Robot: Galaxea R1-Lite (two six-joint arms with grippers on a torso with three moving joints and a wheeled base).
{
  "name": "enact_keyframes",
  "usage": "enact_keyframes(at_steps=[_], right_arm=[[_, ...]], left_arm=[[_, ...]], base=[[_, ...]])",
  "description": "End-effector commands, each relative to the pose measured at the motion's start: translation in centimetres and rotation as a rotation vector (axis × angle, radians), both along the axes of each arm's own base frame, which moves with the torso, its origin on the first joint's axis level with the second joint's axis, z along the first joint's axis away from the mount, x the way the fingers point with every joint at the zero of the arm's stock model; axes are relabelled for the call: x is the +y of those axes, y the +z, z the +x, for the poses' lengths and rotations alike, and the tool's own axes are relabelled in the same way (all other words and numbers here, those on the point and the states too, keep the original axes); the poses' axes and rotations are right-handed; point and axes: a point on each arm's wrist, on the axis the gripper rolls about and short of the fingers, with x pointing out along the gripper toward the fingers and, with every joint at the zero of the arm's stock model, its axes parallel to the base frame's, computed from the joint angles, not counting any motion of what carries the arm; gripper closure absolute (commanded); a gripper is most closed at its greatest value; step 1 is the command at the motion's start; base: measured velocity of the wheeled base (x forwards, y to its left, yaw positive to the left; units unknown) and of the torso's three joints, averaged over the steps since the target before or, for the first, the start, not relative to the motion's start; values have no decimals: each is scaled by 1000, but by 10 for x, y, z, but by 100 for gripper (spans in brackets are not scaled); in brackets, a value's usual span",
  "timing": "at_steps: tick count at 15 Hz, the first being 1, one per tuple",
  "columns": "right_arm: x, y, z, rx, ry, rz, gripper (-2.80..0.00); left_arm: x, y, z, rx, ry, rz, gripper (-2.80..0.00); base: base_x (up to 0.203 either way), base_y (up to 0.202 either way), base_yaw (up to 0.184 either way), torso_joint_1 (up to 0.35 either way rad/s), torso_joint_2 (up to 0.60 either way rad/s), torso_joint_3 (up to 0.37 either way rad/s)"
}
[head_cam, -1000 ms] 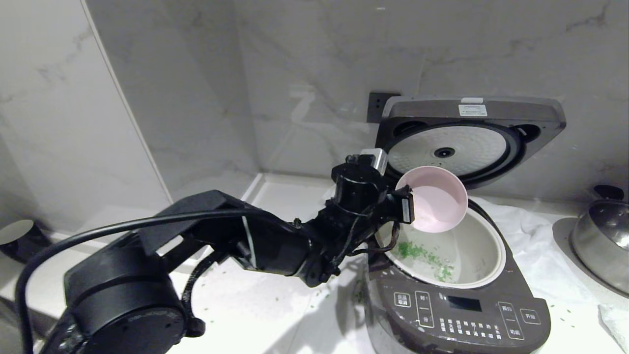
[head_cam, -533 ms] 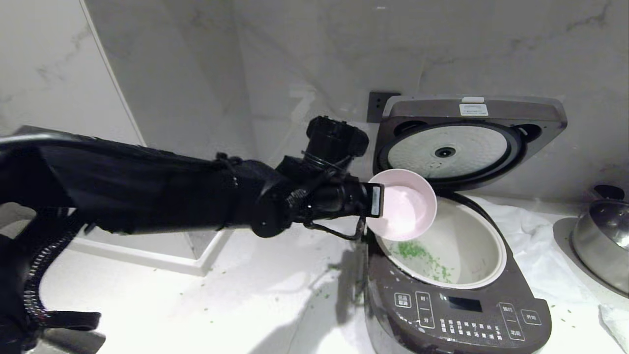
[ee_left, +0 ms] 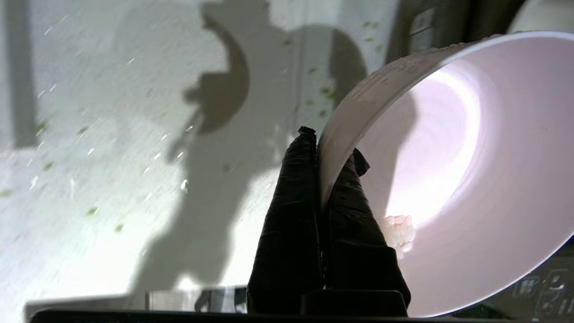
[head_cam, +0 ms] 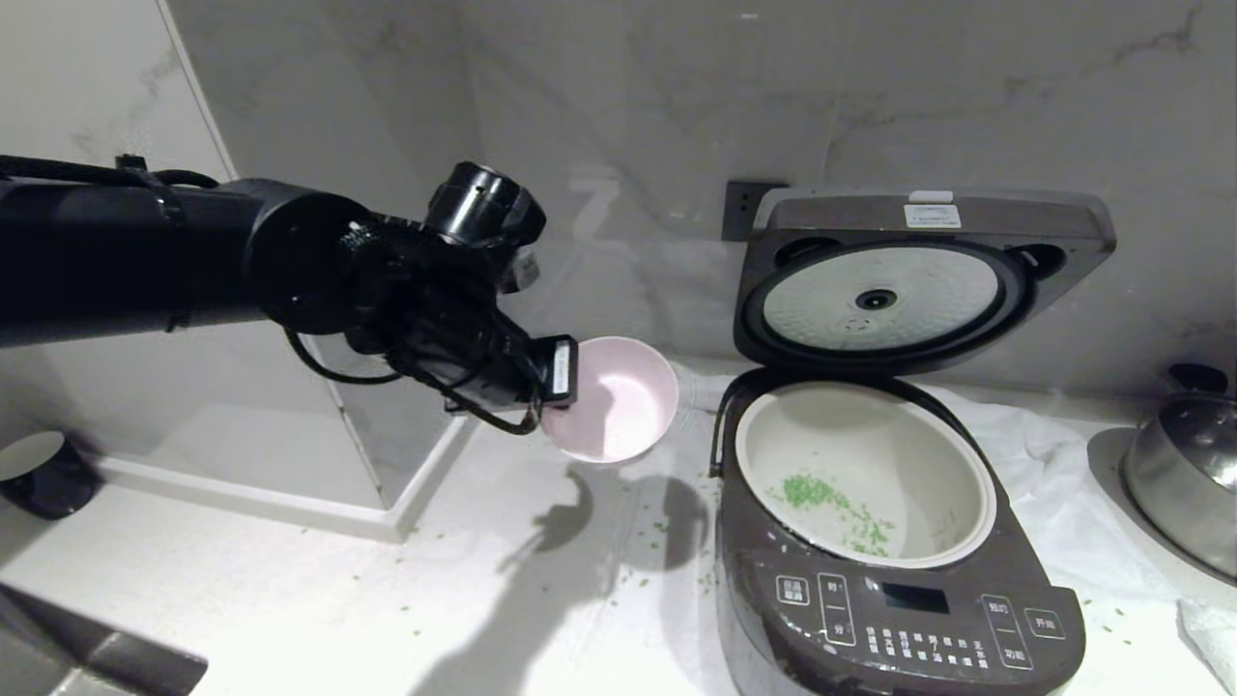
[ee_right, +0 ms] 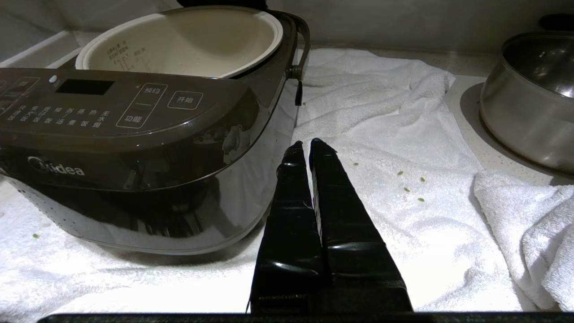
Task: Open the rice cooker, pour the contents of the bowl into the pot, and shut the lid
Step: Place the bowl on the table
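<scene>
The rice cooker [head_cam: 899, 619] stands with its lid [head_cam: 928, 280] raised against the wall. Green grains lie in the bottom of the cream pot [head_cam: 870, 425]. My left gripper [head_cam: 560, 372] is shut on the rim of the pink bowl [head_cam: 611, 411], one finger inside and one outside. It holds the bowl tilted above the counter, left of the cooker. In the left wrist view a few white grains cling inside the bowl [ee_left: 448, 179] beside the gripper [ee_left: 329, 148]. My right gripper [ee_right: 309, 144] is shut and empty, low over the towel beside the cooker [ee_right: 134, 134].
A shiny steel pan [head_cam: 1184, 493] sits at the far right beside a crumpled white towel [head_cam: 1053, 503]. At the far left stands a small black cup [head_cam: 39, 474]. A raised white ledge [head_cam: 387, 527] runs along the left wall panel. Green grains are scattered over the counter.
My left arm has swung the bowl from above the pot leftward, off the cooker and over the counter. The right arm has not moved.
</scene>
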Motion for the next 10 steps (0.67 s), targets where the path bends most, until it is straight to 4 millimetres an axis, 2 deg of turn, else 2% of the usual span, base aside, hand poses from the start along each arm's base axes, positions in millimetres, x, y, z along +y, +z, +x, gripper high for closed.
enact_keyframes(at_steps=[1,4,6,10], right_arm=[[0,0,0,2,1,0,0],[0,0,0,2,1,-2,0],[0,0,0,2,0,-2,0],[0,0,0,2,1,-2,0]], left_arm=[[28,3,-9,68,17,-1,0],[40,-33,-13,203,9,82,0],[46,-58,-2,281,39,115,0],[61,-94,16,354,118,128,0]], base=[[0,0,0,0,0,0],[0,0,0,0,0,0],[0,0,0,0,0,0],[0,0,0,0,0,0]])
